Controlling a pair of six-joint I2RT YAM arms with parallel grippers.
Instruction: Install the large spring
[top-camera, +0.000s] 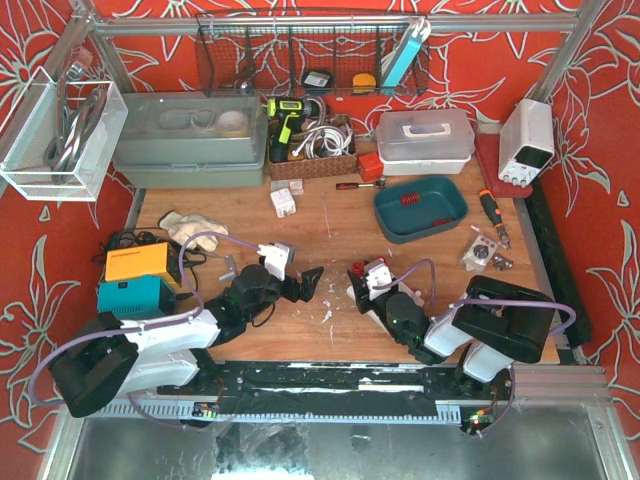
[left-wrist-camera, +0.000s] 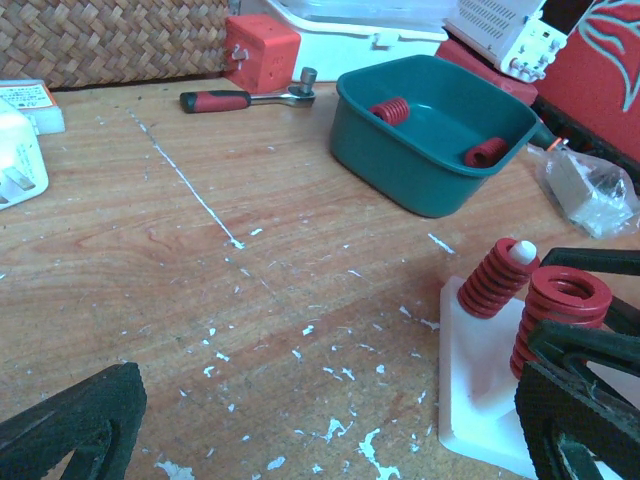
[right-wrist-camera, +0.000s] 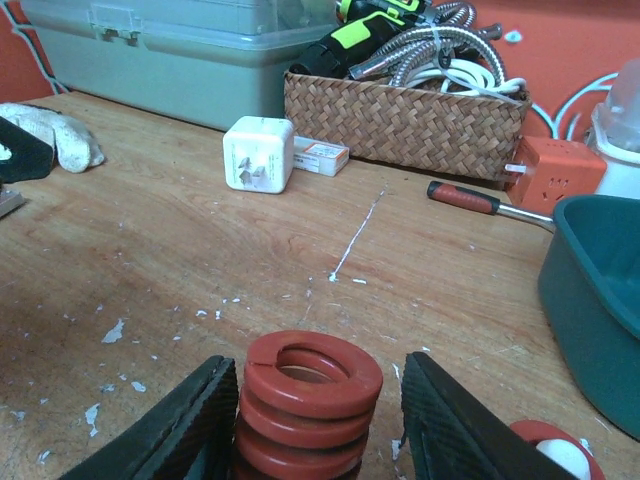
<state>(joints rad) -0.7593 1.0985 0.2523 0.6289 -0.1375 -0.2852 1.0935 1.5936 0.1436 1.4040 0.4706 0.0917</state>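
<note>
- The right claw (right-wrist-camera: 315, 375) is spread around the large spring (right-wrist-camera: 310, 400), one finger touching it, the other just clear.
- The large spring stands upright on a white base (left-wrist-camera: 470, 390).
- The left claw (left-wrist-camera: 330, 410) gapes wide, empty.

The right tool (right-wrist-camera: 318, 400) straddles the upright large red spring (right-wrist-camera: 312, 372), fingers apart.
</note>
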